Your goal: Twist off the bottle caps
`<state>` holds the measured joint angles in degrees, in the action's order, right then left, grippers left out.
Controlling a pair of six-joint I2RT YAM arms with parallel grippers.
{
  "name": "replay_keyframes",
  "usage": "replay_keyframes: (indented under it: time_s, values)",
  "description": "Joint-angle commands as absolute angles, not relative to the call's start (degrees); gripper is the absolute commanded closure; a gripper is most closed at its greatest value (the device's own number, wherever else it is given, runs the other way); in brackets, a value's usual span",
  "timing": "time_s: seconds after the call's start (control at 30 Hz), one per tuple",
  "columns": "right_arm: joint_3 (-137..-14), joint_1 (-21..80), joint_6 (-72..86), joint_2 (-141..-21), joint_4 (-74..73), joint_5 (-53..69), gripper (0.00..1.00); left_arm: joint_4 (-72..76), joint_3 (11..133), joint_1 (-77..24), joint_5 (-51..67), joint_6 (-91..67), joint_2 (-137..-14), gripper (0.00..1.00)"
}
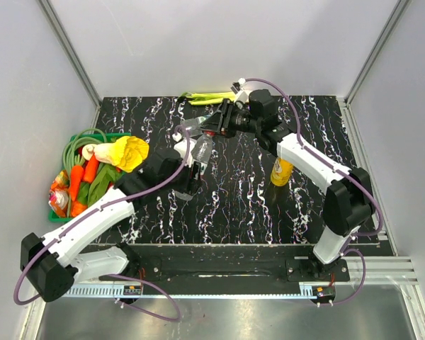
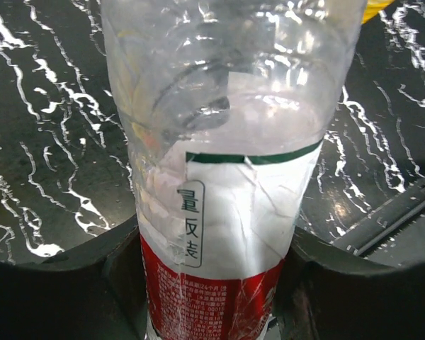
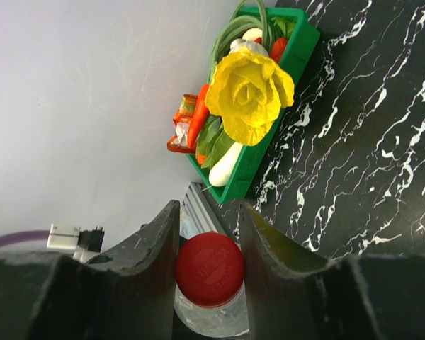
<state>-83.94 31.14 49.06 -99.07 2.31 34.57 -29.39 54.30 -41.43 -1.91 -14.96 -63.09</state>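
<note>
Nearest: right gripper [image 3: 209, 241]. We log its jaws narrow, pressed on both sides of the red cap [image 3: 210, 268], which sits at 6 o'clock in the right wrist view. Next: left gripper [image 2: 216, 244], about half open, clamped round the bottle [image 2: 227, 142] at the label. From above, we judge the bottle's long axis to run from 7 to 1 o'clock, cap end at the right gripper, the arm placed to twist.

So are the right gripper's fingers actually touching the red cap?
Touching. The right wrist view shows the red cap pinched between the two right fingers, its sides pressed against both inner faces with no gap visible.
</note>
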Motion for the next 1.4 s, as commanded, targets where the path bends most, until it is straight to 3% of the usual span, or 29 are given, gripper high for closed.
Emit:
replay_keyframes:
  time_s: [0.0,0.3,0.57,0.8,1.1,1.37]
  values:
    - [-83.06,30.59,48.6,-94.57,6.94,36.91,1.0,-22.07,53.18,-39.38,9.03,-16.61,-59.94,0.51]
    - [-81.56,29.53,46.76,-91.59,7.82,38.93,1.0,-17.41,50.1,-34.46,19.15,-19.16,-57.22,0.61]
    - [-78.58,29.36,46.23,-87.98,11.07,39.11,1.0,-8.45,46.24,-29.45,30.66,-24.78,-54.58,0.64]
    - [-77.26,29.18,46.41,-86.4,14.06,40.34,1.0,6.74,40.27,-22.33,45.41,-34.79,-53.7,0.64]
    - [-76.38,28.57,47.98,-86.04,20.12,44.64,1.0,25.47,36.57,-20.92,57.91,-44.55,-55.55,0.64]
    - [-76.2,28.13,49.57,-86.31,27.76,50.09,1.0,37.78,36.65,-21.0,66.35,-51.49,-56.69,0.77]
